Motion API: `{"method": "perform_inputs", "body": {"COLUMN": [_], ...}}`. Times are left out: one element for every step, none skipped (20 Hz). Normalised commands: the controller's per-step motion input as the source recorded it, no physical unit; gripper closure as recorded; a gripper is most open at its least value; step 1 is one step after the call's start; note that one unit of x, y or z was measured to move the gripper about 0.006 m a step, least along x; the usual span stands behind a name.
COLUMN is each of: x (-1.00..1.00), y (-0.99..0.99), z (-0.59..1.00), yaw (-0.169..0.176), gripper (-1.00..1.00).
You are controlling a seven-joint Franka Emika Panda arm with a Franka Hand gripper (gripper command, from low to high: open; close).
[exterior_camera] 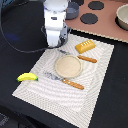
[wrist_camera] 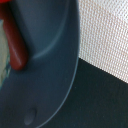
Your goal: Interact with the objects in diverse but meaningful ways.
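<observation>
My gripper hangs low over the far corner of the white woven placemat; its fingers are hidden under the white hand, but they are open. A golden ridged bread loaf lies on the mat toward the exterior view's right. A yellow banana rests at the mat's left edge. In the wrist view a curved blue-grey surface fills most of the picture, with a red-brown elongated piece against it, perhaps the sausage. The tomato is out of view.
A round tan plate sits mid-mat between two orange-handled utensils. Behind the arm stands a grey pot. A pink stovetop with black burners carries another pot at the far right.
</observation>
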Motion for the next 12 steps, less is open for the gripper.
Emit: {"method": "perform_inputs", "body": {"x": [-0.28, -0.3, -0.31, -0.31, -0.33, -0.33, -0.36, -0.37, -0.39, -0.4, -0.4, -0.39], "y": [0.03, 0.03, 0.02, 0.01, 0.02, 0.0, 0.0, 0.0, 0.0, 0.0, 0.0, 0.0], "z": [-0.19, -0.21, -0.21, -0.21, -0.21, -0.21, -0.22, -0.23, -0.23, -0.23, -0.22, -0.21], "yaw": [-0.002, -0.003, -0.004, -0.006, -0.009, -0.009, -0.01, -0.009, -0.009, -0.009, -0.011, -0.011], "gripper": [1.0, 1.0, 1.0, 1.0, 1.0, 1.0, 1.0, 1.0, 1.0, 1.0, 1.0, 1.0]}}
